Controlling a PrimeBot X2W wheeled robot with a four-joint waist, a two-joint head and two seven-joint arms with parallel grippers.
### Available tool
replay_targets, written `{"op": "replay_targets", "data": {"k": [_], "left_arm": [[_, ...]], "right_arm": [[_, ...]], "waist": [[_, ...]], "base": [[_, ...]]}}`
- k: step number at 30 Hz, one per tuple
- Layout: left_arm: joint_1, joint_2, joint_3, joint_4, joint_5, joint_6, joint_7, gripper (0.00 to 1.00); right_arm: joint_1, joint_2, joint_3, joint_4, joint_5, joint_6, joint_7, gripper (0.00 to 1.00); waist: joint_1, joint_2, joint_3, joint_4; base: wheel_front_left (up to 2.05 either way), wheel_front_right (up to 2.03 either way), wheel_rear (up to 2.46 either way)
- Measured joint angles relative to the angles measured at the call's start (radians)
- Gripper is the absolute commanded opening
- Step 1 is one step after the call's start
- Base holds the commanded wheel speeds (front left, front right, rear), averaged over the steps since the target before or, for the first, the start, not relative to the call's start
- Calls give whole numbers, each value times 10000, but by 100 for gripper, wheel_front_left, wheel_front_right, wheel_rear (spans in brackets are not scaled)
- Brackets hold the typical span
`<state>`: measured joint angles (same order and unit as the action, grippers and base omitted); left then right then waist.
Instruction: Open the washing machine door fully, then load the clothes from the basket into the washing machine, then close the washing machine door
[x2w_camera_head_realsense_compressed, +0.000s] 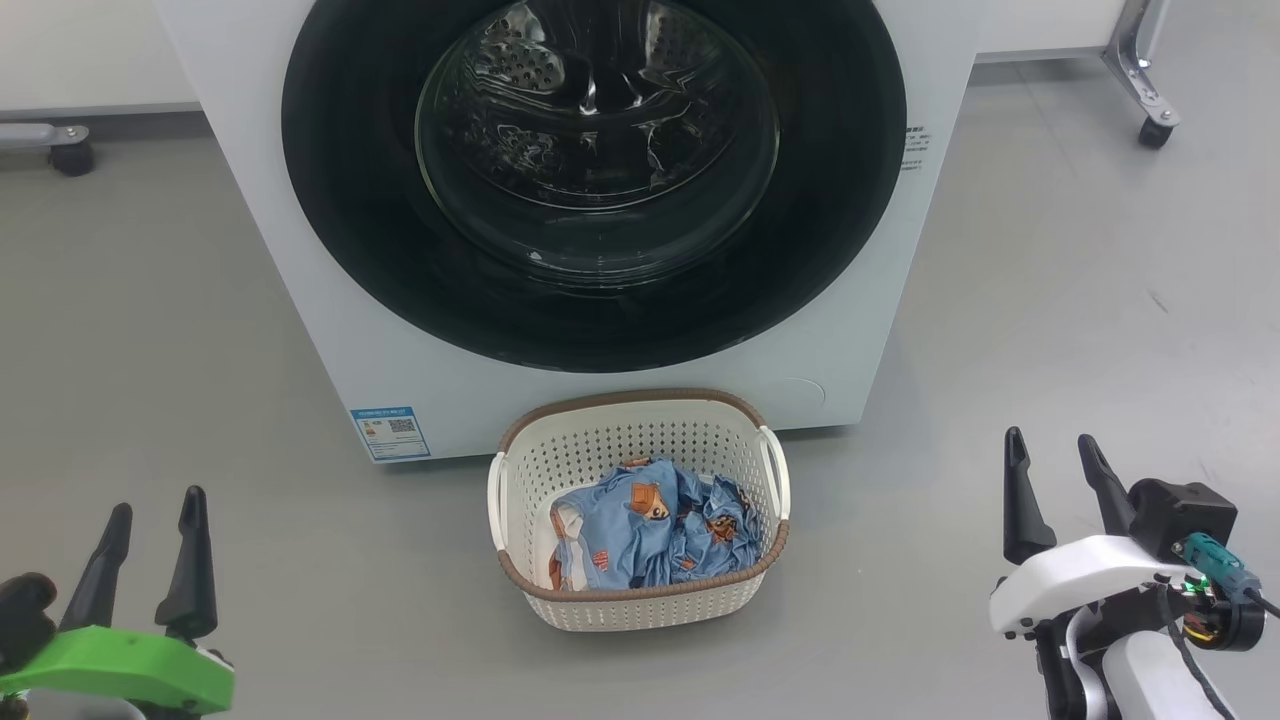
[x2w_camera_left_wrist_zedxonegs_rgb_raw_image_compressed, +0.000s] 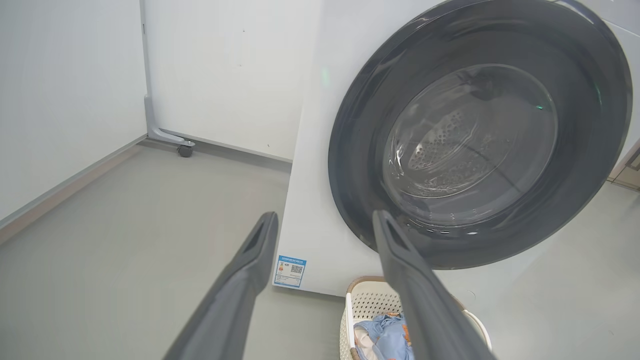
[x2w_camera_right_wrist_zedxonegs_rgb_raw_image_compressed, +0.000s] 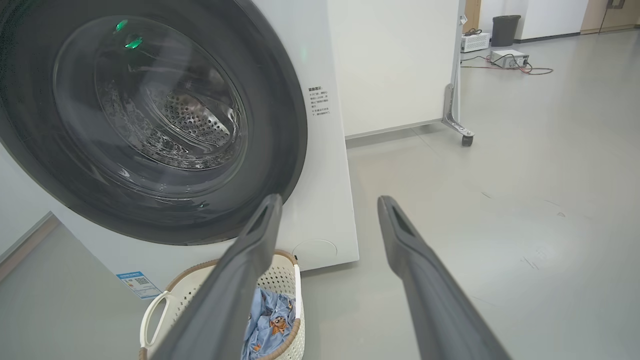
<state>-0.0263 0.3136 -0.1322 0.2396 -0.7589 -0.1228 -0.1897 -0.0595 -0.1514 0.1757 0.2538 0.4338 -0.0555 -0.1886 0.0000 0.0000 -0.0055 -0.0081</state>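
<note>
Nearest to the robot, the left end effector (x2w_camera_head_realsense_compressed: 157, 502) and the right end effector (x2w_camera_head_realsense_compressed: 1051, 437) both stand with fingers spread apart and grip nothing, one at each side above the grey floor (x2w_camera_head_realsense_compressed: 200, 350). Between them and a little further, the basket (x2w_camera_head_realsense_compressed: 640, 610) sits on the floor just before the washing machine (x2w_camera_head_realsense_compressed: 330, 350), and in it lie the clothes (x2w_camera_head_realsense_compressed: 640, 530), crumpled together. Behind it, the washing machine door (x2w_camera_head_realsense_compressed: 350, 200) is closed, with the steel drum (x2w_camera_head_realsense_compressed: 530, 70) showing through its glass; a blue sticker (x2w_camera_head_realsense_compressed: 390, 432) with a QR code is low on the front, and the small print (x2w_camera_head_realsense_compressed: 914, 148) beside the door is too small to read.
</note>
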Motion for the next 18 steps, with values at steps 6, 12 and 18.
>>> {"op": "replay_targets", "data": {"k": [6, 12, 18], "left_arm": [[2, 77, -81, 58, 765, -2, -211, 100], [3, 174, -314, 90, 1354, -4, -407, 100], [3, 305, -487, 88, 2002, -13, -596, 100]], "right_arm": [[-43, -4, 242, -4, -851, -82, -205, 100], [-73, -2, 410, -4, -1599, -82, -397, 100], [-147, 8, 554, 13, -2370, -84, -604, 100]], "waist": [[0, 0, -19, 33], [0, 0, -36, 80], [0, 0, -63, 128]], "base": [[0, 0, 0], [0, 0, 0], [0, 0, 0]]}}
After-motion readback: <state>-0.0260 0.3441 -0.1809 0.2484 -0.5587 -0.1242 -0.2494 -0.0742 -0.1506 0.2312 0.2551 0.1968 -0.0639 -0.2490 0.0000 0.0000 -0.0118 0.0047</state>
